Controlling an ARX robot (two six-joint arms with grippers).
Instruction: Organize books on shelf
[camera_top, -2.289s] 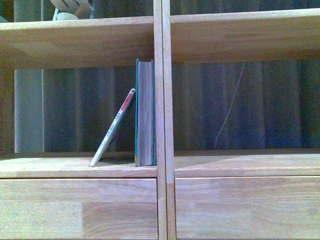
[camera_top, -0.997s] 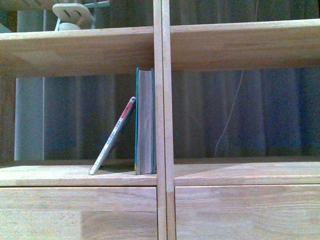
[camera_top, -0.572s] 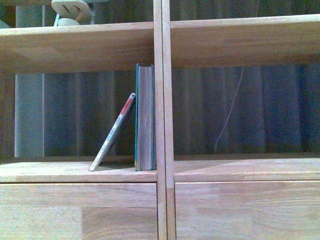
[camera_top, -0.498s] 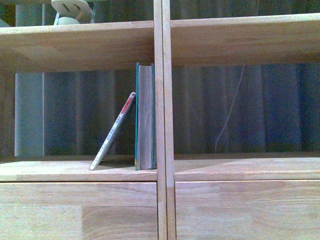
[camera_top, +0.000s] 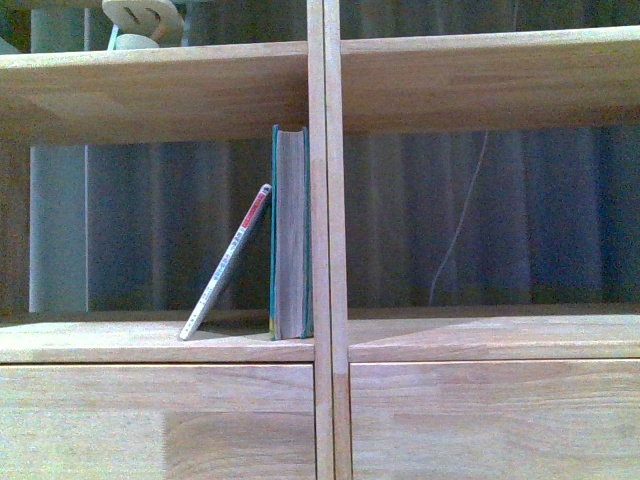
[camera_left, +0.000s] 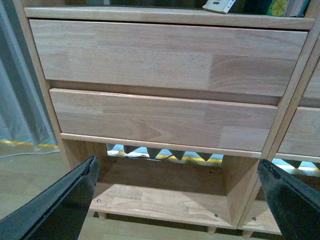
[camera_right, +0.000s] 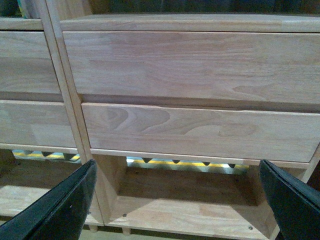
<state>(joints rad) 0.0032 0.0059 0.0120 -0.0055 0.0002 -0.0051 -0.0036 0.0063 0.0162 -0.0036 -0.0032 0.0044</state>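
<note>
in the shelf (camera_top: 318, 250)'s left compartment, the thin paperback (camera_top: 226, 262) leans against the upright teal book (camera_top: 290, 232). likely light and floppy; pinch its top spine edge. left gripper (camera_left: 175, 200) and right gripper (camera_right: 177, 200) hang spread, empty.

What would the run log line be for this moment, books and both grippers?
teal book: upright against divider | thin paperback: leaning on it | left gripper: open, empty | right gripper: open, empty
</note>
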